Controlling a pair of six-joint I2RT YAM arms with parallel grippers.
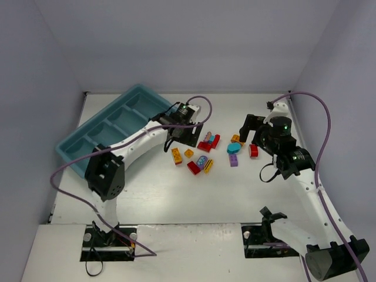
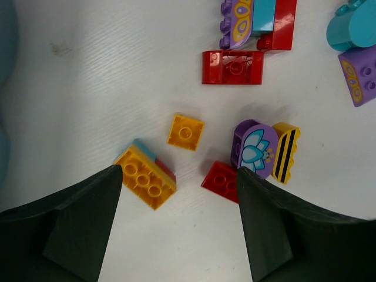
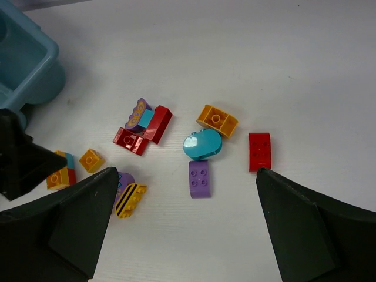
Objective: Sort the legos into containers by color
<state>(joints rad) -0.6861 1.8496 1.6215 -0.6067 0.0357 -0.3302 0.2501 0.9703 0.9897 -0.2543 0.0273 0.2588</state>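
Note:
The teal tray (image 1: pixel 111 126) lies slanted at the back left, and the compartments that show hold no bricks. The legos lie loose on the table between the arms. My left gripper (image 2: pixel 179 176) is open and empty above an orange brick (image 2: pixel 145 179), a small orange brick (image 2: pixel 185 131) and a red brick (image 2: pixel 223 179); it shows near the tray's right end in the top view (image 1: pixel 183 140). My right gripper (image 3: pixel 187 171) is open and empty above a purple brick (image 3: pixel 200 178), a teal rounded brick (image 3: pixel 202 144) and a red brick (image 3: pixel 260 151).
A purple flower piece (image 2: pixel 254 150) and a yellow striped piece (image 2: pixel 286 151) lie beside the red brick. A red, purple and teal cluster (image 3: pixel 144 123) and an orange brick (image 3: pixel 217 120) lie farther back. White walls enclose the table. A tray corner (image 3: pixel 29 64) shows in the right wrist view.

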